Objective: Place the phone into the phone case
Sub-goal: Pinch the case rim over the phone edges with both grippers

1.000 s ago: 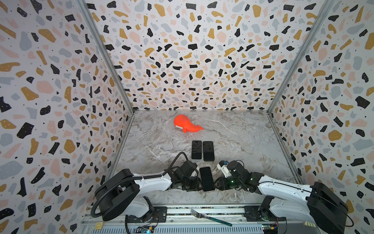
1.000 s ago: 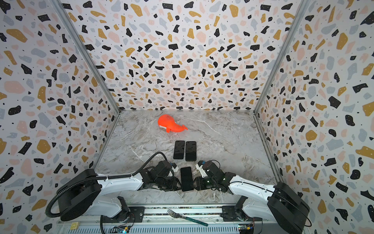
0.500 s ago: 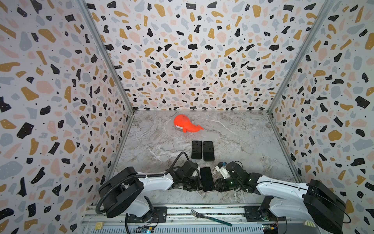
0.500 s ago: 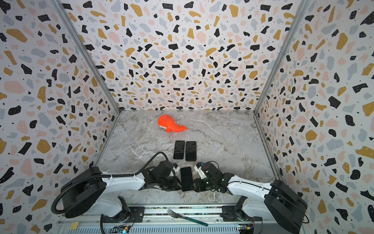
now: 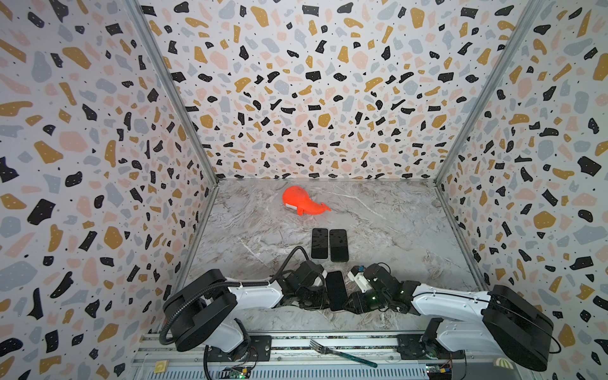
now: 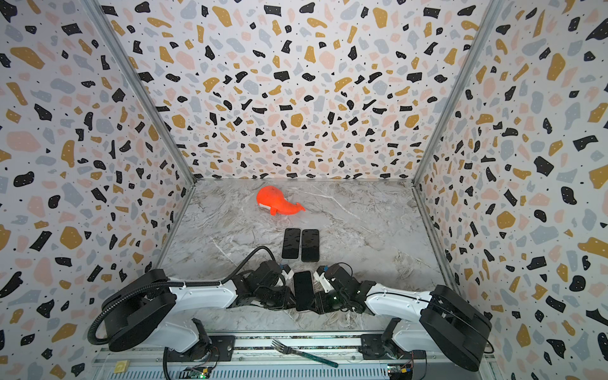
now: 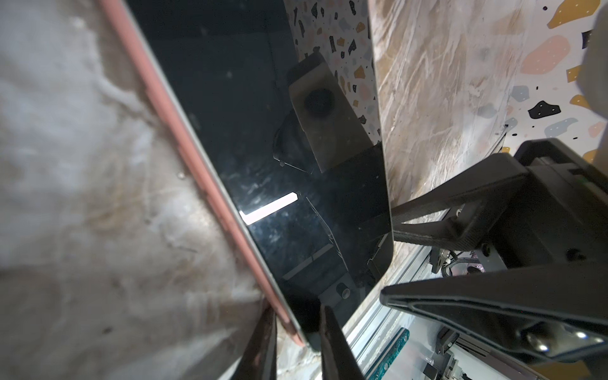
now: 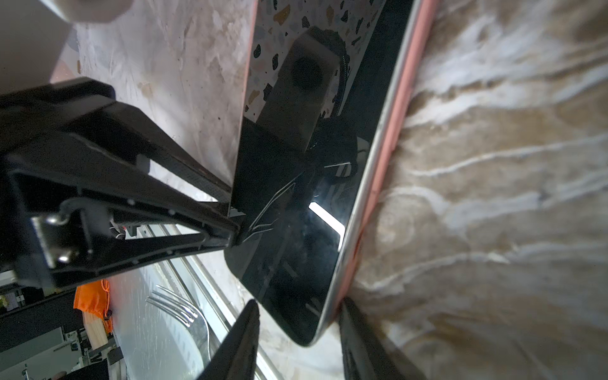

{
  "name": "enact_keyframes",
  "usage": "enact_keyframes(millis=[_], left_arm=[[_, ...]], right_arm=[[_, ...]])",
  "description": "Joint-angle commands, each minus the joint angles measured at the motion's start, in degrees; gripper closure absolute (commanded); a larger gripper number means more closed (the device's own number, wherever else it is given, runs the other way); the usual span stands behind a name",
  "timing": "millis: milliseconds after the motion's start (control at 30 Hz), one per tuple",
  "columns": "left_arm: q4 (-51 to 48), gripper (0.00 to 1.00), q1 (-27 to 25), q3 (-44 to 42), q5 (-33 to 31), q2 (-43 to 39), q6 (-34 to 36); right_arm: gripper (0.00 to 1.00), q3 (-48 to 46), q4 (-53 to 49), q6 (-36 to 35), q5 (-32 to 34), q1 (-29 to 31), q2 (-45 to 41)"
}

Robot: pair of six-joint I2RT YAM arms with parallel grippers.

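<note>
A black-screened phone (image 5: 335,289) (image 6: 303,289) lies near the table's front edge, between the two grippers. A pink phone case (image 7: 184,138) (image 8: 394,131) runs along the phone's (image 7: 263,131) (image 8: 296,230) silver side; how deep the phone sits in it I cannot tell. My left gripper (image 5: 320,292) (image 6: 289,296) (image 7: 296,316) comes in from the left. It is shut on the phone's edge, one finger on the pink back and one on the glass. My right gripper (image 5: 350,296) (image 6: 317,297) (image 8: 297,309) straddles a corner from the right. It is open, with a gap at the screen side.
Two more dark phone-shaped slabs (image 5: 319,243) (image 5: 339,245) lie side by side just behind the grippers. An orange whale toy (image 5: 302,204) (image 6: 278,204) sits toward the back wall. A fork (image 5: 342,353) (image 6: 302,353) rests on the front rail. Patterned walls close three sides.
The left gripper's jaws have narrowed onto the phone's edge and that arm has edged slightly toward it. The right gripper and the phone have hardly moved.
</note>
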Motion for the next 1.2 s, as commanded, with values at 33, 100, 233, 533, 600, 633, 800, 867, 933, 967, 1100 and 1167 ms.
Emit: enact_keyframes(millis=[33, 100, 233, 533, 600, 633, 800, 867, 933, 967, 1100, 1167], left_arm=[[-2.2, 0.84, -0.4, -2.6, -2.6, 2.6, 0.7], [-2.3, 0.85, -0.4, -2.6, -2.8, 2.6, 0.7], [-2.5, 0.88, -0.4, -2.7, -3.1, 2.8, 0.9], [-2.5, 0.92, -0.4, -2.6, -3.8, 4.0, 1.3], [-2.4, 0.95, -0.4, -2.6, -4.1, 4.3, 1.3], [-2.4, 0.95, -0.4, -2.5, -4.1, 4.4, 1.3], [-3.1, 0.96, -0.4, -2.4, -4.3, 4.2, 1.3], [-4.2, 0.96, -0.4, -2.1, -4.9, 3.4, 1.3], [-5.4, 0.94, -0.4, -2.0, -5.5, 1.9, 2.1], [-6.0, 0.93, -0.4, -1.9, -6.0, 1.1, 3.0], [-6.3, 0.85, -0.4, -1.8, -6.2, -2.5, 2.7], [-5.5, 0.81, -0.4, -1.8, -5.9, -4.5, 2.4]], right_arm=[[0.6, 1.6, 0.8, -0.7, -0.4, 1.0, 0.9], [0.6, 1.9, 0.8, -0.9, -0.3, 1.3, 1.0], [0.61, 2.3, 0.5, -0.9, 0.1, 1.6, 1.2], [0.62, 2.5, 0.4, -1.1, 0.7, 2.2, 1.7], [0.63, 2.8, 0.1, -1.3, 0.9, 2.3, 1.9], [0.63, 2.9, 0.0, -1.3, 1.0, 2.2, 2.0], [0.63, 3.6, -1.3, -1.9, 1.5, 2.4, 1.9], [0.63, 4.4, -3.3, -2.4, 2.8, 2.4, 1.0], [0.63, 5.3, -6.2, -2.9, 5.2, 2.4, -0.6], [0.63, 5.7, -7.7, -3.0, 6.6, 2.4, -1.6], [0.62, 6.3, -11.2, -2.6, 9.6, 2.4, -5.1], [0.62, 5.9, -11.8, -2.0, 9.9, 2.5, -6.4]])
